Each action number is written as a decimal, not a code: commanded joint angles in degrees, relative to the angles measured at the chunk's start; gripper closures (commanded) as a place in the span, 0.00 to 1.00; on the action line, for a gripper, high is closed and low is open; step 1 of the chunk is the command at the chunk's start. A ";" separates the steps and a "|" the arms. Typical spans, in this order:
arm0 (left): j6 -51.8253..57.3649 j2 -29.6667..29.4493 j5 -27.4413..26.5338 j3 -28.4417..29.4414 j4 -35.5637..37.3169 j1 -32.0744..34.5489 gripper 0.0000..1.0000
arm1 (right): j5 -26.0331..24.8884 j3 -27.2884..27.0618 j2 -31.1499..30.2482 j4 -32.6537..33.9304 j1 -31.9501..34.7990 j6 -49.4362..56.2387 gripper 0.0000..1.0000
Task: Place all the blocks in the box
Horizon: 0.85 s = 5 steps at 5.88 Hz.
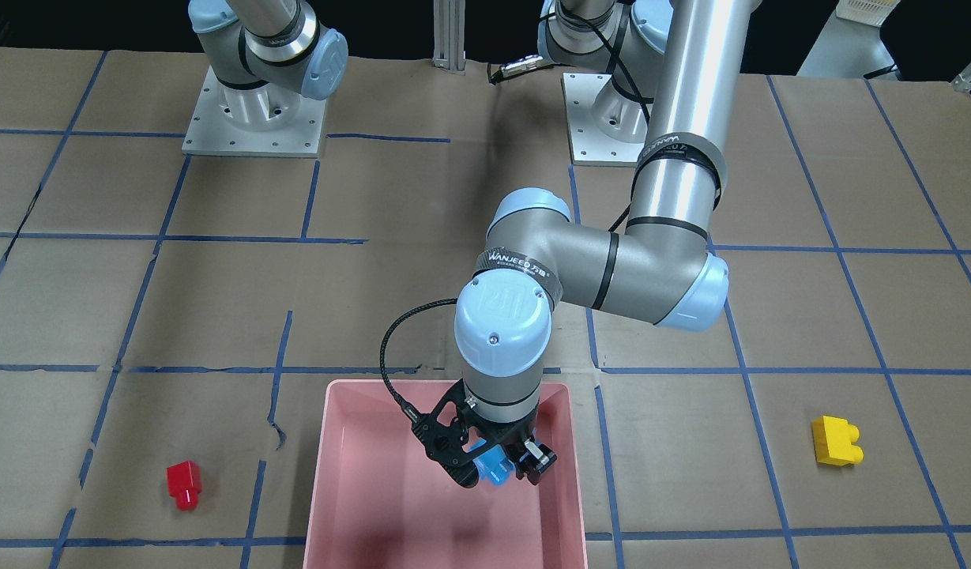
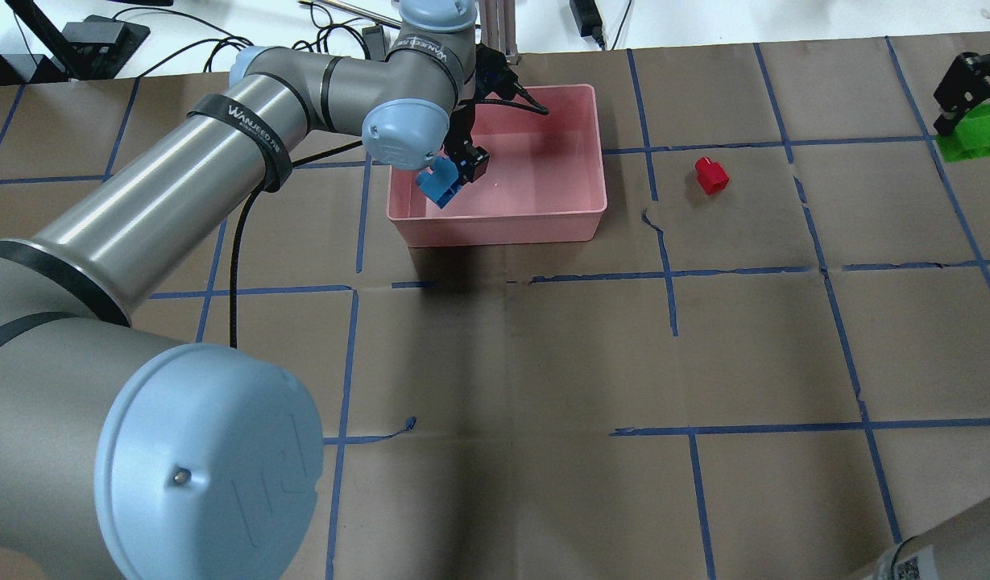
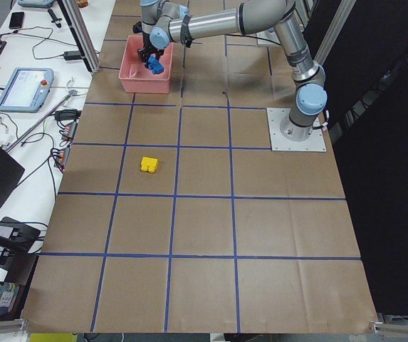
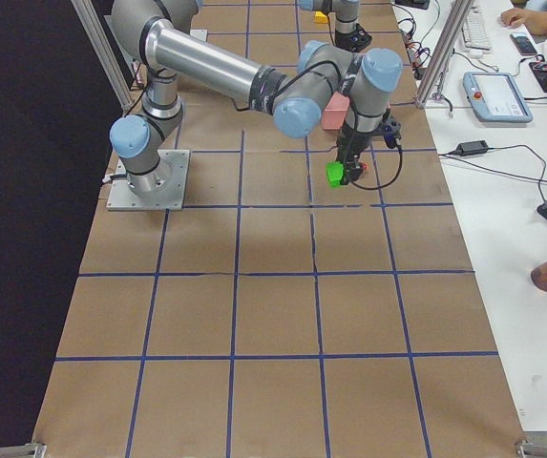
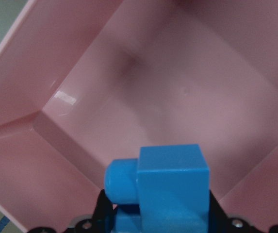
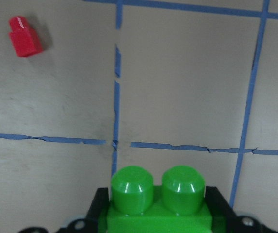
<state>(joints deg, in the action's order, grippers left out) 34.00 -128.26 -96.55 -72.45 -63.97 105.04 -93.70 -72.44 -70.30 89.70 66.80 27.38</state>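
Left end effector (image 1: pixel 491 468): fingers clamped on blue block (image 5: pixel 172 187), suspended over interior of pink box (image 2: pixel 495 225), near one corner. Box floor bare where visible.
Right end effector (image 2: pixel 960 113): fingers clamped on green block (image 6: pixel 155 194), above counter (image 2: pixel 543 362), well apart from box.
Red block (image 2: pixel 711 176): on counter, between box and right end effector.
Yellow block (image 1: pixel 836 441): on counter, well apart from box.

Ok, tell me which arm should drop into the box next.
Left. The left hand holds the blue block over the pink box; the right hand holds the green block well off to the side.
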 commanded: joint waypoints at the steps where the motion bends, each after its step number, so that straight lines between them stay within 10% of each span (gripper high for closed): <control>1: -0.07 1.59 -0.04 -1.10 -1.06 -3.59 0.01 | 0.27 3.79 0.17 -2.34 9.79 -11.86 0.69; 5: 0.28 6.44 -1.80 -3.82 -8.36 -27.20 0.01 | 4.13 7.55 7.61 1.17 26.39 -27.09 0.69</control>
<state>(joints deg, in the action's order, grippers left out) 34.15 -122.11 -97.76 -74.78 -71.57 83.62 -89.90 -66.87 -65.58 90.21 88.17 3.97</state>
